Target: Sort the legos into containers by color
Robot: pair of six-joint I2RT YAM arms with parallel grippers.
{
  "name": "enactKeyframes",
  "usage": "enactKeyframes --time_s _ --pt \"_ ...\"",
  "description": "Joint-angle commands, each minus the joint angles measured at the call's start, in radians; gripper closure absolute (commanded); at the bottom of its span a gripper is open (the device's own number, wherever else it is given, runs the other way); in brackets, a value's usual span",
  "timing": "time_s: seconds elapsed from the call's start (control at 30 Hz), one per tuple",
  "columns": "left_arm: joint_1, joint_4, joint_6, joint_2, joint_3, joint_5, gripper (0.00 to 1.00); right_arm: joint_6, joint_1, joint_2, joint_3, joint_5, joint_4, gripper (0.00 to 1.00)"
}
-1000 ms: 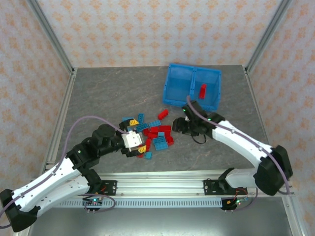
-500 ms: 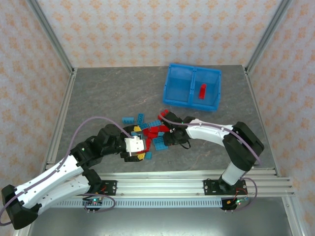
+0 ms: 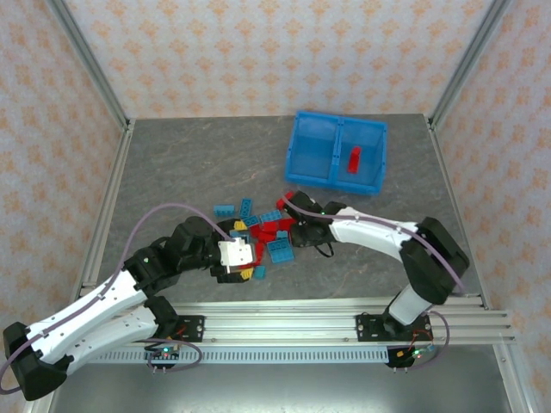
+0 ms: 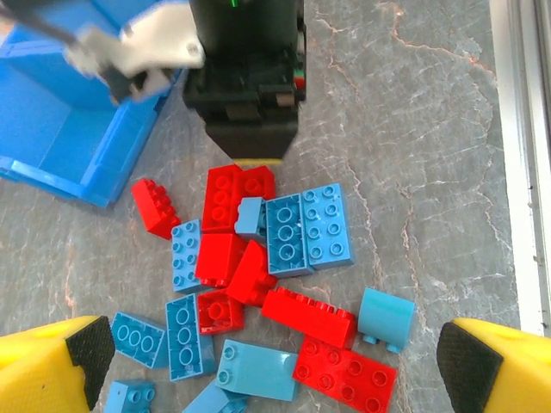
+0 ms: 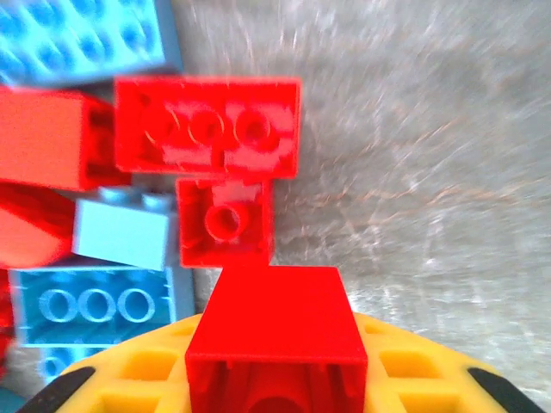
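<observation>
Red and light blue legos (image 3: 269, 237) lie in a loose pile on the grey table. In the left wrist view the pile (image 4: 284, 258) spreads between my left gripper's (image 4: 274, 354) yellow fingers (image 4: 52, 366), which stand wide open with nothing held. My left gripper (image 3: 241, 255) hovers at the pile's near-left side. My right gripper (image 3: 297, 231) is down at the pile's far-right edge, shut on a red lego (image 5: 274, 331). The blue bin (image 3: 334, 138) stands behind it; one red lego (image 3: 354, 159) lies in its right compartment, and the left compartment (image 3: 312, 155) looks empty.
The right gripper's black body (image 4: 245, 86) hangs over the pile's far side, next to the bin's corner (image 4: 60, 112). A metal rail (image 3: 284, 327) runs along the near table edge, and patterned walls close the back and sides.
My right arm lowered its gripper at the pile's right edge. The left gripper shifted slightly toward the pile.
</observation>
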Motion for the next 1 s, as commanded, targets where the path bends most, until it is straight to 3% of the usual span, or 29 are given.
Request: enactKeyframes --time_s 0.0,0.2,0.47,0.63,0.83,0.97 --pt "0.011 0.095 -0.078 -0.058 0.013 -0.041 0.00 0.055 -0.049 -0.131 0.034 0.161 0.008 0.69" --pt "0.054 0.303 -0.221 -0.190 -0.060 -0.031 0.00 0.082 -0.325 -0.211 0.047 0.139 0.149 0.69" --pt "0.088 0.359 -0.267 -0.220 -0.075 -0.043 0.00 0.032 -0.586 0.170 0.408 0.069 0.118 0.69" --pt "0.092 0.357 -0.262 -0.210 -0.077 -0.056 0.00 0.051 -0.636 0.422 0.665 0.106 0.040 0.69" --pt "0.092 0.309 -0.213 -0.183 -0.063 -0.056 0.00 0.068 -0.669 0.665 0.925 0.009 -0.074 0.68" --pt "0.092 0.280 -0.188 -0.151 -0.052 -0.057 0.00 0.081 -0.672 0.716 0.967 -0.043 -0.053 0.56"
